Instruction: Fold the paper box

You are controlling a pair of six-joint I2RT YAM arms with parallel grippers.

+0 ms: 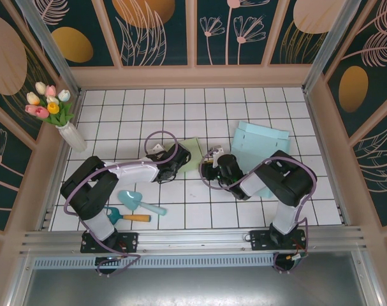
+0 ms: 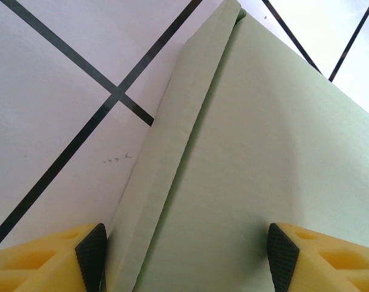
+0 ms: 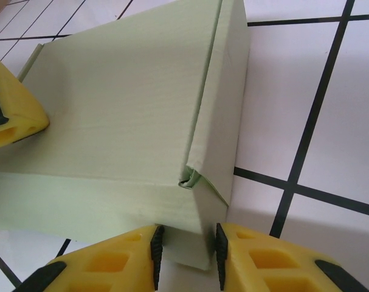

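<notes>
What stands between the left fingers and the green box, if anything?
Nothing visible does. The left fingers are open, and the box lies right in front of them with no other thing between. The right fingers sit on either side of one corner of the box.

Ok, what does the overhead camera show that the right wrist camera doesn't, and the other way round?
Overhead adds: the flat blue box, tulip vase and teal scoop. The wrist adds: a tucked corner flap sitting between the right gripper's fingers. Both: the green box on the tiled table.
</notes>
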